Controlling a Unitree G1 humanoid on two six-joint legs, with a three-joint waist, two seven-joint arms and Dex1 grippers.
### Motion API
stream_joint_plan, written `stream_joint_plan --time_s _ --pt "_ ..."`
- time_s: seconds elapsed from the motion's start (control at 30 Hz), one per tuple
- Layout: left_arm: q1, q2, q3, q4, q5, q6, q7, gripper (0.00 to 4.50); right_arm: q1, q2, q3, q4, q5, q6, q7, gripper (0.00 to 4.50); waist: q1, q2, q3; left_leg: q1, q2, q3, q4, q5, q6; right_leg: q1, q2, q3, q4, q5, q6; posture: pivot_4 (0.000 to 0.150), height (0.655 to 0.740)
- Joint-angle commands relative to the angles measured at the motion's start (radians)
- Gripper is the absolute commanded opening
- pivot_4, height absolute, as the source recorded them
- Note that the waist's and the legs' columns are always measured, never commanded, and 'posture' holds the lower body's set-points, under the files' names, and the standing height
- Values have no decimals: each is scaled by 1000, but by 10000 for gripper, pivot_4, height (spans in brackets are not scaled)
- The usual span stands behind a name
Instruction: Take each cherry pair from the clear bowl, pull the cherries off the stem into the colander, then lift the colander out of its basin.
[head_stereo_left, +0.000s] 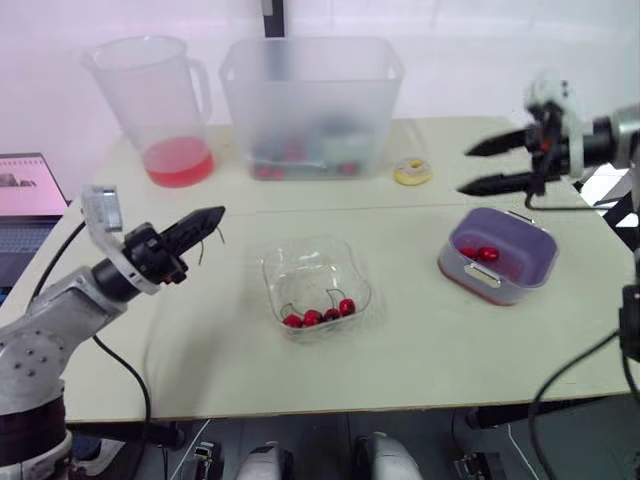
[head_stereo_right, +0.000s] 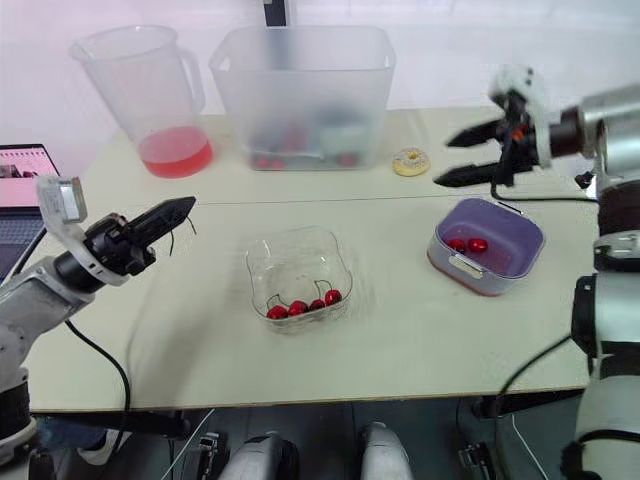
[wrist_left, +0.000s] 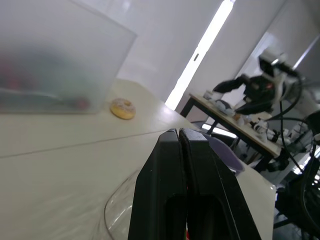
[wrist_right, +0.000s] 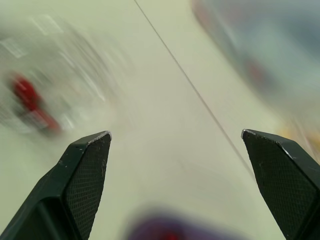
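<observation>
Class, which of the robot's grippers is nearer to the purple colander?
Right. The right gripper hovers open near the purple colander's far edge; the left gripper, shut, is far off beyond the clear bowl.

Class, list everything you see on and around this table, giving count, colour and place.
jug: 1, clear with red liquid, back left
tub: 1, frosted, back centre
doughnut: 1, yellow, right of tub
bowl: 1, clear, centre
bowl cherries: 4, red, in bowl
colander: 1, purple, right of bowl
colander cherries: 2, red, in colander
laptop: 1, screen lit, left edge
table: 1, pale
stem: 1, dark, at left tool's tip
left tool: shut, left of bowl
right tool: open, behind colander
</observation>
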Motion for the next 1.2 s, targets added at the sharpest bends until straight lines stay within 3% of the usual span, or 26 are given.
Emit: stream_joint_plan --time_s 0.03,0.23,0.57,0.67,0.9,1.2 --pt "83 42 51 6 7 37 53 0 12 72 -64 -222 188 188 10 44533 0 0 0 0 0 0 0 0 0 0 0 0 0 0 0 1500 6886" --pt "123 10 55 161 -14 104 231 0 70 202 -83 -418 317 307 -72 44533 20 0 0 0 -2 -2 1 0 0 1 -2 0 1 0 0 1500 6886" --pt "150 4 50 282 94 110 207 0 157 265 -16 -562 347 333 -185 44533 20 -1 -1 -1 -2 -2 1 0 0 0 -1 0 1 0 0 1500 6886" --pt "150 10 74 288 127 89 209 9615 163 266 4 -556 334 333 -217 45000 19 -1 -1 -1 -2 -1 1 0 0 0 -1 0 2 0 0 1500 6886" --pt "190 80 205 311 161 72 172 44777 182 263 26 -561 331 331 -245 45000 7 -1 -1 -1 -1 -1 1 0 0 -1 -1 0 2 0 0 1500 6886" --pt "229 149 306 266 177 60 72 44777 185 256 30 -545 322 327 -263 45000 3 -1 -1 -1 -1 -1 0 0 0 -2 -2 0 1 0 0 1500 6886"
